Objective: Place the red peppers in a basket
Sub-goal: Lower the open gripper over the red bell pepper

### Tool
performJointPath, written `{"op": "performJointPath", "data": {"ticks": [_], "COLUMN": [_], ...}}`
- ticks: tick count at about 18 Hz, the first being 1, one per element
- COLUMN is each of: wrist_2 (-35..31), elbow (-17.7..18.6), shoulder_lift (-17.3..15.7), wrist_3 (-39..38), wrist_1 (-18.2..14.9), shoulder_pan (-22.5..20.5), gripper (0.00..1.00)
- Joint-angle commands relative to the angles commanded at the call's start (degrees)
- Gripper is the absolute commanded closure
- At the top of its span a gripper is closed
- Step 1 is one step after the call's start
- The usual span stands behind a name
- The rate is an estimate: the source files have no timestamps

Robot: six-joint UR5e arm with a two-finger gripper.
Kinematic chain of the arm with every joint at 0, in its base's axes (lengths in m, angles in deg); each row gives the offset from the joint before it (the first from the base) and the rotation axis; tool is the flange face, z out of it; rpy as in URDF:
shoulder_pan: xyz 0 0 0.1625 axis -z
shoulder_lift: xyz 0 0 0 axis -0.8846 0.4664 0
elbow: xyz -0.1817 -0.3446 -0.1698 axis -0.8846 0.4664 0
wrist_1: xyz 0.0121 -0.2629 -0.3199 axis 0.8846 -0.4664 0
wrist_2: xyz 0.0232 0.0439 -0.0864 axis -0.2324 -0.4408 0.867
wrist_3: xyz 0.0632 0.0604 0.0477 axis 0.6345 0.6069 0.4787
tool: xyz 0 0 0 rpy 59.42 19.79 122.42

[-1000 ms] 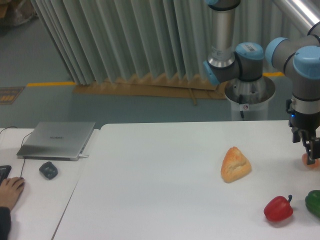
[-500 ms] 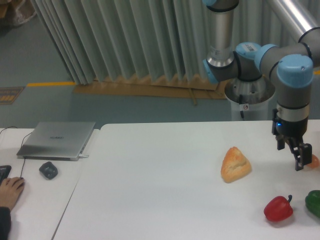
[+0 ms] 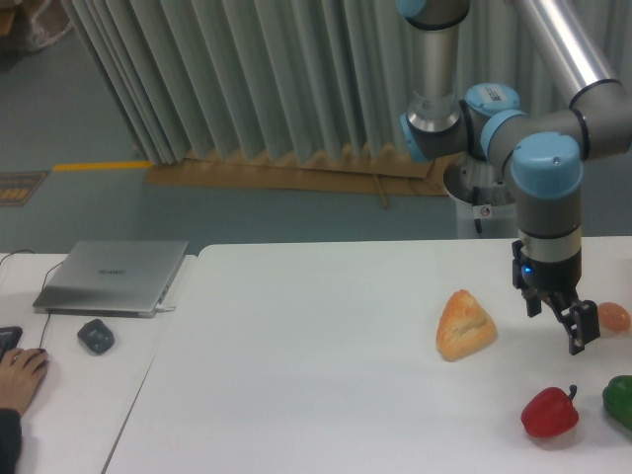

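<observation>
The red pepper point(image 3: 549, 412) lies on the white table point(image 3: 316, 365) near the front right, glossy and lobed, with a dark curved stem pointing up to the right. My gripper point(image 3: 559, 321) hangs above the table, behind and a little right of the pepper, apart from it. It holds nothing; its fingers point(image 3: 581, 331) are seen side-on, so I cannot tell how wide they stand. No basket is in view.
A green pepper point(image 3: 621, 400) lies at the right edge, next to the red one. A small orange-pink ball point(image 3: 613, 317) sits right of the gripper. A bread loaf point(image 3: 464, 324) lies left of it. A laptop point(image 3: 114, 276), a mouse point(image 3: 96, 337) and a person's hand point(image 3: 20, 375) are at the left.
The gripper has moved left and slightly down, away from the orange-pink ball, which now shows fully. The peppers and bread have not moved.
</observation>
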Motion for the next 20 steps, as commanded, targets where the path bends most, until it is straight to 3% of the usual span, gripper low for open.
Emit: {"op": "performJointPath", "data": {"ticks": [2, 6, 9, 14, 20], "wrist_2": [0.0, -0.1, -0.4, -5.5, -5.6], "elbow": [0.0, 0.1, 0.8, -0.4, -3.4], "shoulder_lift": [0.9, 2.0, 2.7, 5.3, 8.6], "wrist_3": [-5.9, -8.2, -9.4, -10.0, -10.1], "wrist_1": [1.3, 2.5, 6.8, 6.9, 6.9], "shoulder_pan": [0.3, 0.7, 2.0, 3.2, 3.1], "gripper": [0.00, 0.00, 0.00, 0.00, 0.00]}}
